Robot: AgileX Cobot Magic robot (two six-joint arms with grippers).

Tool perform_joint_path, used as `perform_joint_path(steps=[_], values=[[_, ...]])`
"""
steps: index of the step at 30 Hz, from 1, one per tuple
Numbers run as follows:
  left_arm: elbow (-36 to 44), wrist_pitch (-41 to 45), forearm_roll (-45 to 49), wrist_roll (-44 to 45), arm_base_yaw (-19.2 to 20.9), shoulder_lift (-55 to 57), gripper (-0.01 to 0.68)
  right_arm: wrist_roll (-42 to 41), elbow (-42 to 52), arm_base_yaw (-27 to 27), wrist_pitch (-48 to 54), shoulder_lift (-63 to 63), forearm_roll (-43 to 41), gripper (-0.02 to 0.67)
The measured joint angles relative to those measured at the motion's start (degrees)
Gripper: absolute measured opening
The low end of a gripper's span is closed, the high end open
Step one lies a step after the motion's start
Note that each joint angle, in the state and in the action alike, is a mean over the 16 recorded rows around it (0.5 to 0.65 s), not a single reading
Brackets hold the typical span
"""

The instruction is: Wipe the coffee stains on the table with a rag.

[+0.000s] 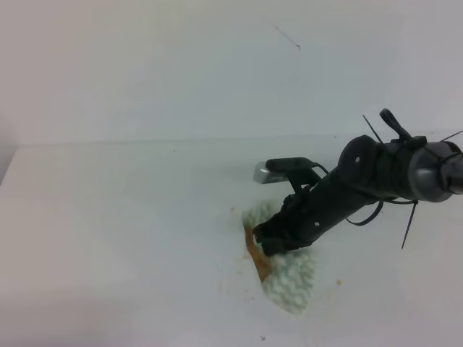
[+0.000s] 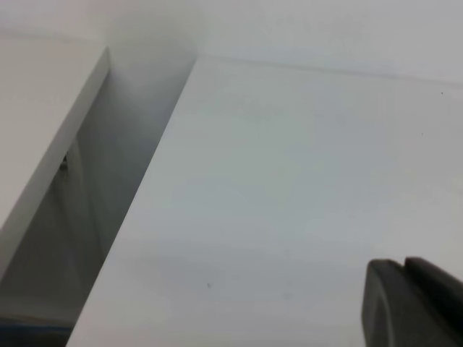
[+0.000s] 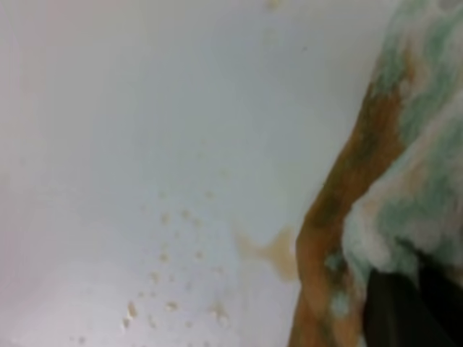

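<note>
The right gripper [image 1: 266, 240] is down on the table [image 1: 108, 217] with its jaws clamped together on the rag [image 1: 289, 278], which lies bunched under and just behind the fingertips. The cloth's leading edge, right at the jaws, is soaked orange-brown. Just ahead of the jaws a thin film of the coffee stains [image 3: 271, 249] is left on the white surface, with small brown specks scattered beyond it.

The likely trouble from here is smearing. That wet edge is already loaded, so I'd guess another pass may drag coffee across clean table rather than lift it. The outlying specks could also be missed, since only a narrow strip of cloth sits under the jaws. And with the rag bunched, it might fold over or slip from the pinch if pressed hard.

The left gripper [image 2: 416, 303] shows only as a dark corner over bare table, well apart from the spill; I cannot tell how its jaws stand.

There are no containers in sight.
</note>
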Motion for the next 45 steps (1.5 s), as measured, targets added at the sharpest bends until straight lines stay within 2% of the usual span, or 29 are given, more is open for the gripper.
perform_joint_path(steps=[6, 19, 26, 34, 45], values=[[0.0, 0.0, 0.0, 0.0, 0.0, 0.0, 0.001, 0.8, 0.0, 0.1, -0.5, -0.1, 0.0, 0.004], [0.0, 0.0, 0.0, 0.0, 0.0, 0.0, 0.001, -5.3, 0.1, 2.5, 0.7, 0.0, 6.9, 0.006], [0.0, 0.0, 0.0, 0.0, 0.0, 0.0, 0.001, -6.6, 0.1, -1.3, 1.2, -2.3, 7.3, 0.009], [0.0, 0.0, 0.0, 0.0, 0.0, 0.0, 0.001, -8.6, 1.2, -6.5, 1.3, -9.5, 4.0, 0.011], [0.0, 0.0, 0.0, 0.0, 0.0, 0.0, 0.001, -12.5, 14.0, -12.9, -6.4, -22.2, 2.7, 0.011]])
